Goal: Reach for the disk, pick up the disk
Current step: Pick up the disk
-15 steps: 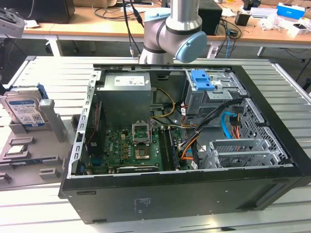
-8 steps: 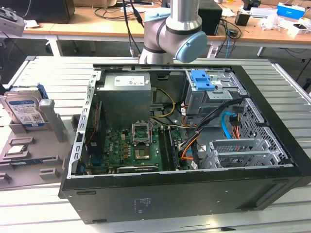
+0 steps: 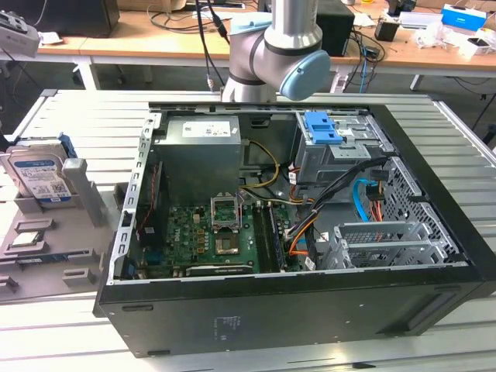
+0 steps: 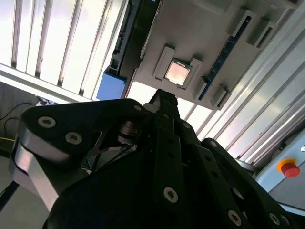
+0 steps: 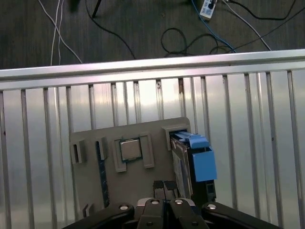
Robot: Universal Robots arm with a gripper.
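Partly hidden by its blue frame, the disk (image 5: 180, 167) stands edgewise in a grey holder (image 5: 90, 176) near the desk (image 5: 238, 119) edge; clenched, empty jaws hover above.

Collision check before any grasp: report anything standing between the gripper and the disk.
Nothing visible does. In the first wrist view the gripper hangs over the grey holder, and the disk stands on edge in its slot close by, upper edge uncovered.
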